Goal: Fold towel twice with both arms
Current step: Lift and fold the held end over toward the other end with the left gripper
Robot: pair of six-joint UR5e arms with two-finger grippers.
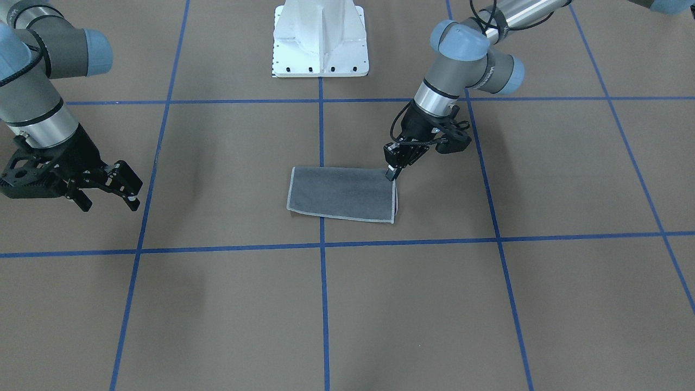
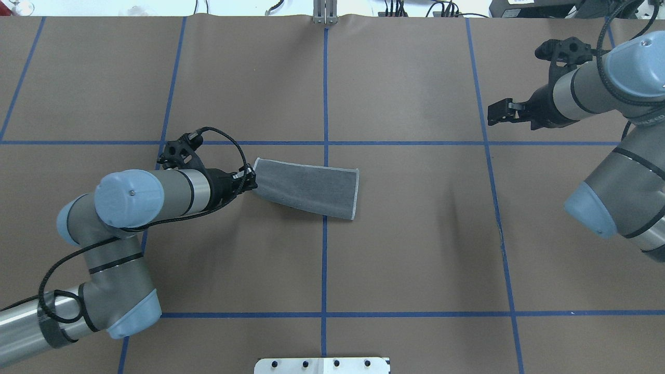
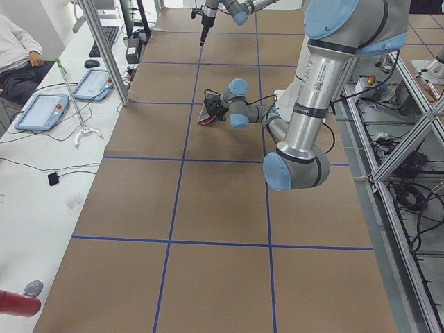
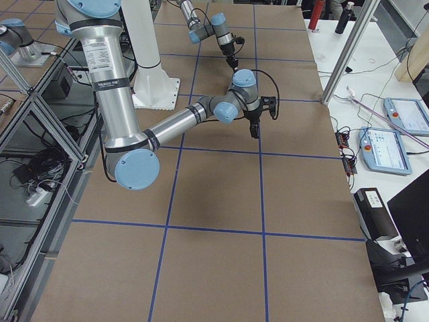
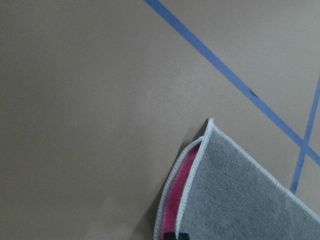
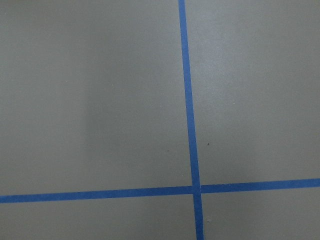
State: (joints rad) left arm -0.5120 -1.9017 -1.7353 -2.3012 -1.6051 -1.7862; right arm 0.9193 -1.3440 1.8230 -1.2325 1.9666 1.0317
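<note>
Now the left gripper [image 1: 391,174] pinches a corner of the folded towel [image 1: 342,194], grey side up, while the right gripper [image 1: 111,205], jaws apart, hangs far off.

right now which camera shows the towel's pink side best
The left wrist view: the towel fills its lower right, a pink strip showing between the grey layers. The front-facing view shows only a pink sliver by the left gripper; overhead shows grey alone; right wrist nothing.
</note>
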